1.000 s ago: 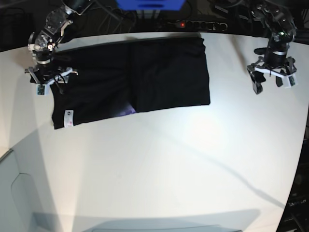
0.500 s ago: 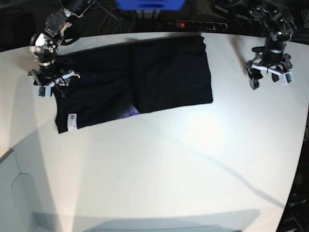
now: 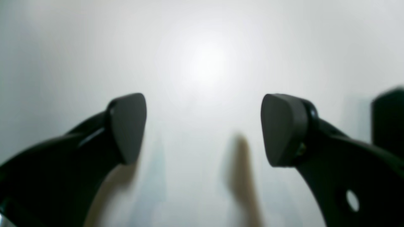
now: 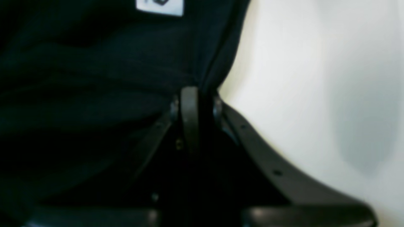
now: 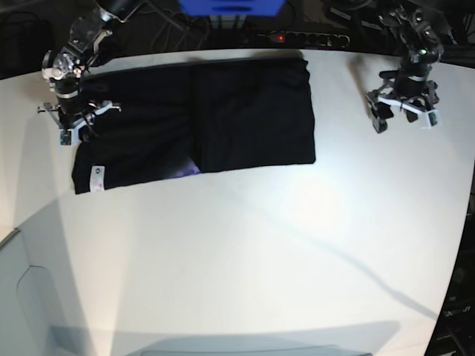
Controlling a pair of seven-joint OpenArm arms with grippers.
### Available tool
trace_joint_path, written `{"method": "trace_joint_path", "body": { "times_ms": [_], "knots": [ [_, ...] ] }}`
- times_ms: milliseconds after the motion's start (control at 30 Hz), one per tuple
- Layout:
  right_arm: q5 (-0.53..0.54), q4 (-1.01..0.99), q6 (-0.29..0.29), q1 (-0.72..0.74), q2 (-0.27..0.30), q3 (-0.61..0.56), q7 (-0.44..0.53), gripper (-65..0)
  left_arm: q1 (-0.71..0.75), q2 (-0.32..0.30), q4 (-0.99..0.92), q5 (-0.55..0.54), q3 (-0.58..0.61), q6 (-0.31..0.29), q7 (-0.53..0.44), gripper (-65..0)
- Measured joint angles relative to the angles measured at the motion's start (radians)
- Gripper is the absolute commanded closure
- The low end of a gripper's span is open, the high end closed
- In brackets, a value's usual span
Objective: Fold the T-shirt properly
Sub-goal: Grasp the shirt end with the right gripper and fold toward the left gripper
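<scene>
T-shirt (image 5: pixel 197 119) lies folded, long axis across your bench (image 5: pixel 245 259); your right gripper (image 4: pixel 197 94) pinches its edge, left gripper (image 3: pixel 203 129) gapes wide.

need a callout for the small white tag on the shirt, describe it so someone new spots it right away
Start at the white table and find the black T-shirt, folded into a wide dark rectangle along the table's far edge. Follow its near edge to the corner below the right end effector. The tag sits there: a small white patch, the only light mark on the black cloth besides a faint purple glimpse mid-edge.
</scene>
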Motion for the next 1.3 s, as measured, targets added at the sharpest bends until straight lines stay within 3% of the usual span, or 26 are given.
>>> {"method": "trace_joint_path", "body": {
  "times_ms": [100,167,233,400,433,600,767,967,1067,1300],
  "knots": [
    [-0.008,0.084,0.003,-0.019,-0.003,0.0,-0.024,0.0,0.001,-0.001,-0.019,0.004,0.068,0.0,-0.003,-53.7],
    [-0.005,0.139,0.003,-0.018,0.0,0.0,-0.014,0.0,0.005,-0.002,-0.019,-0.012,0.116,0.0,-0.016,-48.7],
    [0.0,0.178,0.001,-0.015,0.001,-0.003,-0.008,0.0,0.006,-0.003,-0.017,-0.014,0.154,0.0,-0.019,-38.2],
    [-0.005,0.223,0.003,-0.045,-0.002,-0.042,-0.016,0.0,0.004,-0.003,-0.017,-0.018,0.245,0.001,-0.015,-2.1],
    [-0.006,0.234,0.002,-0.052,0.001,-0.052,-0.015,0.0,0.004,-0.003,-0.016,-0.017,0.269,0.003,-0.016,0.0],
    [-0.003,0.269,0.003,-0.098,0.003,-0.126,-0.013,0.0,0.01,0.002,-0.009,-0.023,0.35,0.004,-0.024,0.0],
    [-0.003,0.324,0.003,-0.155,0.003,-0.214,-0.014,0.0,0.014,0.064,-0.01,-0.015,0.359,0.004,-0.041,0.0],
    [-0.002,0.337,0.004,-0.201,0.003,-0.338,-0.011,0.0,-0.019,0.14,-0.01,0.105,0.359,-0.002,-0.055,0.0],
    [0.05,0.342,0.001,-0.204,0.004,-0.376,-0.016,0.0,-0.034,0.168,-0.01,0.152,0.359,-0.003,-0.057,0.0],
    [0.085,0.351,0.001,-0.245,0.01,-0.564,-0.011,0.0,-0.04,0.161,-0.01,0.175,0.407,-0.003,-0.06,0.0]
  ]
}}
